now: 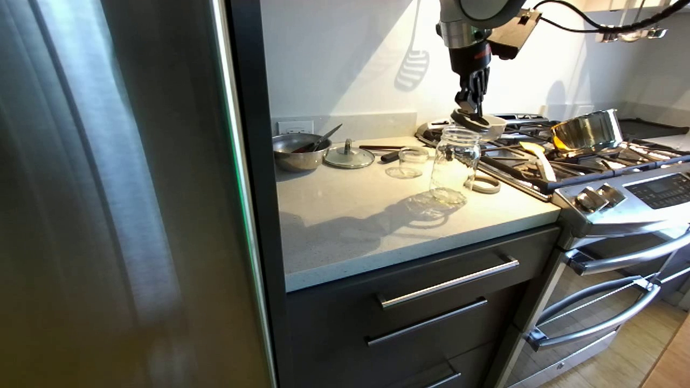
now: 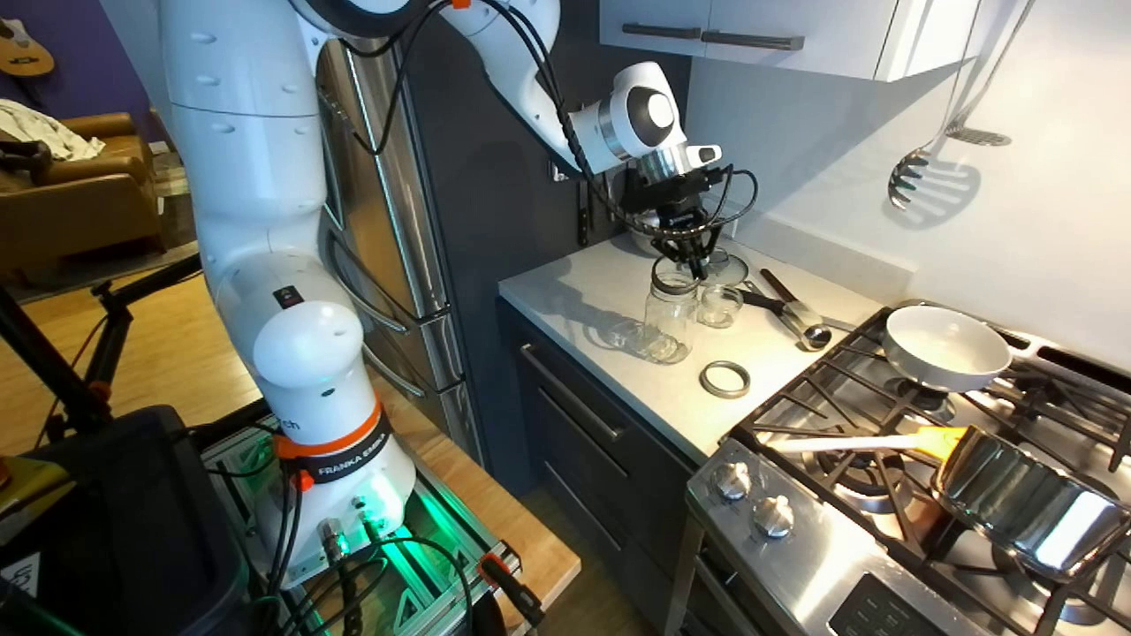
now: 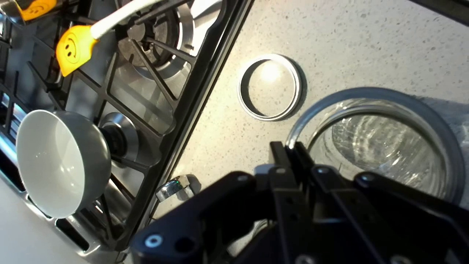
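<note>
Jaws pressed in on one side of the held ring (image 3: pixel 381 92); my gripper (image 3: pixel 288 148) has its thin wall pinched btwn the fingertips. Prob held that way b/c a wall is about all a ring offers, & it leaves the middle free: wrist view looks thru it into the mouth of the big jar (image 2: pixel 669 318). Cost imo: off-ctr hold, most of the weight hangs out to one side; in an exterior view the held ring (image 1: pixel 464 123) reads tilted. Pinch prob weak vs twist.

Pos: held ring is right at/over the big jar's mouth; touching glass or not, can't tell. Big jar's upright on the counter (image 1: pixel 345 186), nearer the edge by the stove (image 2: pixel 786 570) than the one by the fridge (image 1: pixel 135 215), fwd of mid toward the front edge. Flat base + mouth up, so prob steady on its own.

Loose ring (image 2: pixel 724 394) lies flat near the stove-side edge, toward the front corner; flat = no rolling, I'd guess. Small jar (image 2: pixel 720 306) stands btwn big jar & back edge. Glass lid (image 1: pixel 349 158) by the back edge, knob up, prob for easy grabbing. Metal bowl (image 1: pixel 301 161) tucked in the back/fridge-side corner, prob to be off the front.

On the stove: pot (image 2: pixel 1025 512) sits tipped, cause unclear; spatula (image 3: pixel 91 35) lies w/ its head near the pot.
</note>
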